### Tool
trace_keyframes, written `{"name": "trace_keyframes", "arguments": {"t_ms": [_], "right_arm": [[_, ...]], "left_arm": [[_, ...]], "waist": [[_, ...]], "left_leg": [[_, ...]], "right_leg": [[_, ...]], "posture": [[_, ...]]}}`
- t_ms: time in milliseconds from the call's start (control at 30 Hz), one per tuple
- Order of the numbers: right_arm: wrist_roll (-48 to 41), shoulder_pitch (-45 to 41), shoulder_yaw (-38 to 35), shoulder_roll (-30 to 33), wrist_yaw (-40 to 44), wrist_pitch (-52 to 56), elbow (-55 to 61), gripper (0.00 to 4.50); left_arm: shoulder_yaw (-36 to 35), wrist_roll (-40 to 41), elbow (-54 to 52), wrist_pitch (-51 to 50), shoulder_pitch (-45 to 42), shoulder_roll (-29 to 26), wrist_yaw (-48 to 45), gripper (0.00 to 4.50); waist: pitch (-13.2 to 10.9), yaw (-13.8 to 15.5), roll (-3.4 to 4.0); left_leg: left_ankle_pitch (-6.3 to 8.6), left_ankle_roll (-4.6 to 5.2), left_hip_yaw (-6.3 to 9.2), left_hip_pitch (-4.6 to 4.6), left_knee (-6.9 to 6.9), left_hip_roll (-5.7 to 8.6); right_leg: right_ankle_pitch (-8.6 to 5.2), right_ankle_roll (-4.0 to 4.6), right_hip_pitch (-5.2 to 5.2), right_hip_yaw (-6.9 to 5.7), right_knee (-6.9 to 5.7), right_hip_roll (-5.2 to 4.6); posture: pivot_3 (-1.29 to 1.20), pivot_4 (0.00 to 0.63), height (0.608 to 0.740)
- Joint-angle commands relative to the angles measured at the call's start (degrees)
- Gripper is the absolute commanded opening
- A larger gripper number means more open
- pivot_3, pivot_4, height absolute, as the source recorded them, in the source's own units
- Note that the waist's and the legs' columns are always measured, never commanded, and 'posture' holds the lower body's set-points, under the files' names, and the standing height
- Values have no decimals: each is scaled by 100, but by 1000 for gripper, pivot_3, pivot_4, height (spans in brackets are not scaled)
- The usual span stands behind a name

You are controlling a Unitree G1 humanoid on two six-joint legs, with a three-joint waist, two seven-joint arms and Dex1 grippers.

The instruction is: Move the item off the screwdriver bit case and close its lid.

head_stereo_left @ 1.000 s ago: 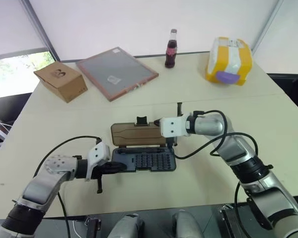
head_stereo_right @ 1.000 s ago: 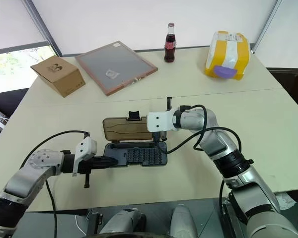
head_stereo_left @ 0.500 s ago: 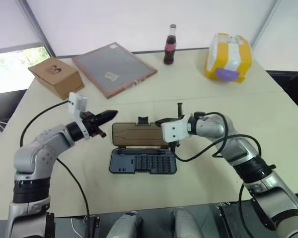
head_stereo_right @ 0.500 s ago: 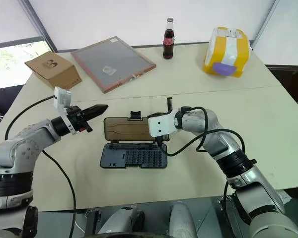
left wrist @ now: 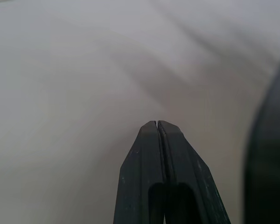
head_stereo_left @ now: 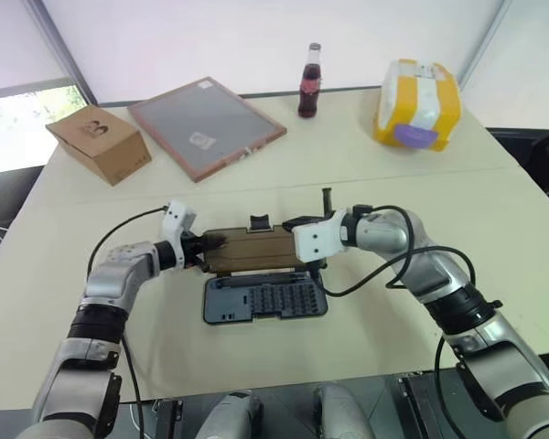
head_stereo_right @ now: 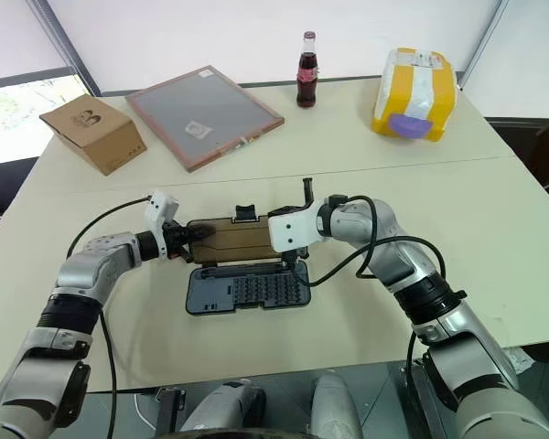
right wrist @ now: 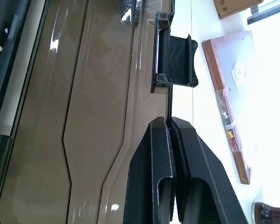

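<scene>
With nothing resting on the screwdriver bit case (head_stereo_left: pixel 265 297), I still have the lid (head_stereo_left: pixel 256 250) to close; left gripper (head_stereo_left: pixel 212 243) and right gripper (right wrist: pixel 170 122) both pinched empty.

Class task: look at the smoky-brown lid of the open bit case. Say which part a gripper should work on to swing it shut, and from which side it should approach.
Probably the far long edge of the lid, beside the black latch tab. The lid lies flat, hinged to the tray along its near edge, so the far edge is the free one. Come from the table's far side, low, and lift toward the tray.
</scene>
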State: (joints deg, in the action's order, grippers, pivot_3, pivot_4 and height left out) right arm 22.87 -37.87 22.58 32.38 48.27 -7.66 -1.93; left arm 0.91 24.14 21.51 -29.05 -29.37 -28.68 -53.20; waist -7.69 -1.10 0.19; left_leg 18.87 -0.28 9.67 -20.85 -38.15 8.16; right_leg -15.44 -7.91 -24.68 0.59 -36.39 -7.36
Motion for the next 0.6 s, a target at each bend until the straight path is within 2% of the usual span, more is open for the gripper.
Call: {"name": "trace_keyframes", "arguments": {"t_ms": [33,167,233,267,367,433,500,600], "right_arm": [[-49,-62,-125,-23,-7,107,231,962],[-48,-21,-167,52,41,222,450,3014],[90,-131,-397,378,291,515,1153,4137],[-7,-198,-580,516,514,859,1559,4473],[-868,-285,-1324,945,1368,2518,2670,4473],[-1907,-260,-2050,1135,1878,4218,3437,4473],[-2741,-362,-2690,1124,1973,5634,3878,4473],[-3238,-426,-3111,1274,1786,6519,4081,4473]], "left_arm": [[-174,194,-111,-108,-121,52,-225,0],[-309,307,-151,-283,-203,138,-252,0],[-291,328,-237,-343,-219,83,-429,0],[-282,362,-319,-412,-215,35,-534,0],[-212,538,-662,-733,-196,-154,-940,0],[-82,669,-956,-986,-213,-303,-1307,0],[177,725,-1360,-1169,-177,-528,-1748,0],[750,621,-2011,-1118,-11,-997,-2530,0]], "waist": [[0,11,0],[0,18,0],[0,24,0],[0,23,0],[-2,15,-4],[-3,36,-4],[-3,39,-4],[-3,46,-4]], "left_leg": [[0,0,0,0,-1,0],[0,0,2,-5,-6,2],[0,0,2,-6,-6,2],[0,0,2,-17,-9,5],[0,0,4,-85,-93,13],[1,2,7,-93,-90,14],[6,9,16,-100,-81,15],[8,12,14,-99,-90,16]], "right_leg": [[0,0,0,0,0,0],[0,0,-1,0,-2,-1],[0,-1,-1,0,-2,-1],[0,-1,-13,0,-8,-3],[1,-3,-80,0,-71,-13],[1,-2,-81,-4,-69,-23],[1,-2,-75,-4,-71,-23],[1,-2,-66,-1,-68,-27]], "posture": [[0,150,740],[0,150,740],[0,150,740],[0,150,740],[0,150,740],[0,150,740],[0,150,740],[0,150,740]]}}
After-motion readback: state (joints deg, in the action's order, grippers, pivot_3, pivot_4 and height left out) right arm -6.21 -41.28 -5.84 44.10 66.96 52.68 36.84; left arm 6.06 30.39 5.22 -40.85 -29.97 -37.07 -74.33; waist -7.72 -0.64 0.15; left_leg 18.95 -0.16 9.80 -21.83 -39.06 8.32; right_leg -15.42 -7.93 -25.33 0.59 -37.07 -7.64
